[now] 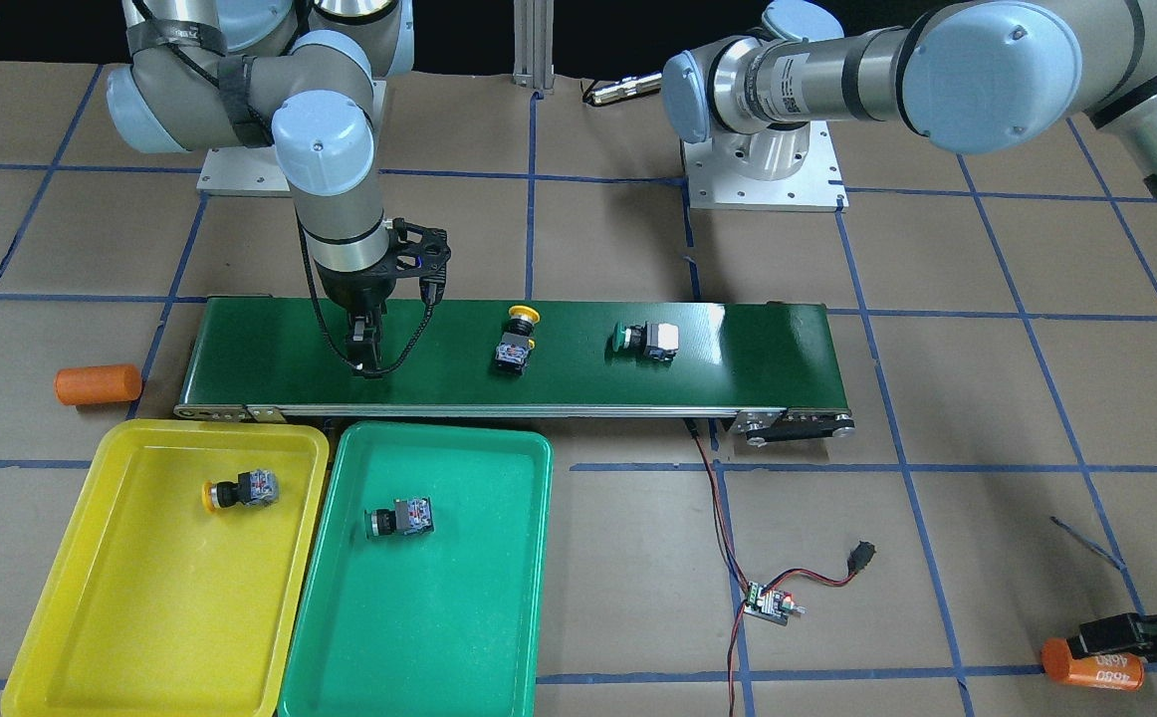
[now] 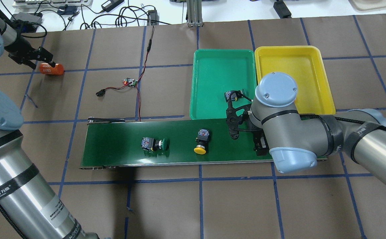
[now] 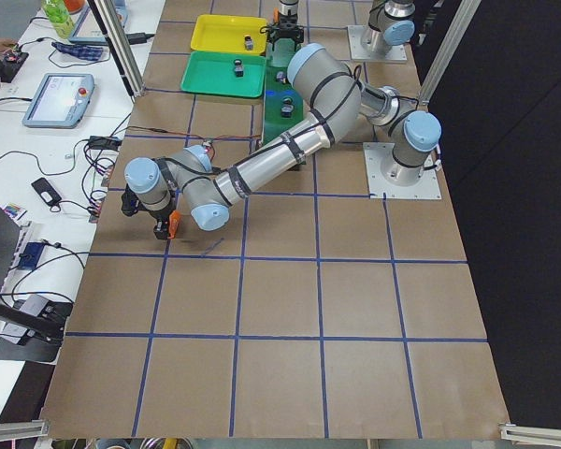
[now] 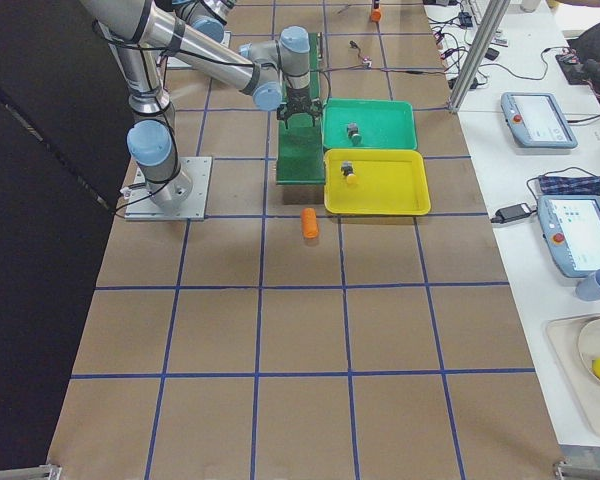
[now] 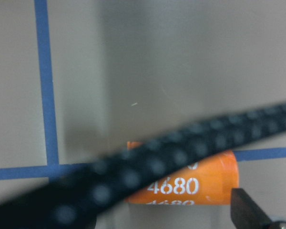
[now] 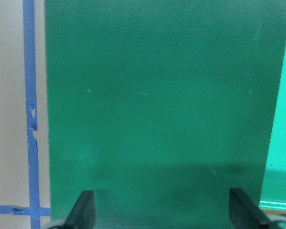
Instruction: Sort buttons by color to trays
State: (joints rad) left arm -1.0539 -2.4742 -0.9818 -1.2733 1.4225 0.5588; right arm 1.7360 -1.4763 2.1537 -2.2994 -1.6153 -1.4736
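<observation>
From overhead the right arm [image 2: 279, 122] covers part of the yellow tray [image 2: 312, 56]. It hides that tray's yellow-capped button [image 1: 240, 490] and part of the dark button [image 1: 399, 519] in the green tray [image 2: 213, 66]. That dark button's cap colour is hard to make out in any view. A black cable [image 5: 157, 167] crosses the left wrist view and covers one finger of the left claw [image 2: 48, 59]. That claw is released. It hangs over an orange cylinder marked 4680 [image 5: 205, 183] well short of the desk's end at the robot's left, on the edge far from the robot.

The right claw [image 6: 164, 217] is released, its fingers wide apart with nothing between them. It points down over bare conveyor belt [image 1: 738, 349] at the belt's end nearer the trays.

Two more buttons lie on the belt apart from that claw: a second yellow-capped button [image 1: 517, 339] and, beyond it, a green-capped button [image 1: 646, 340]. The trays lie side by side between the belt and the desk's far edge, toward the robot's right end. A plain orange cylinder [image 1: 98, 385] lies off the belt's end there. A small circuit board [image 1: 771, 602] with red-black wires lies nearer the far edge.
</observation>
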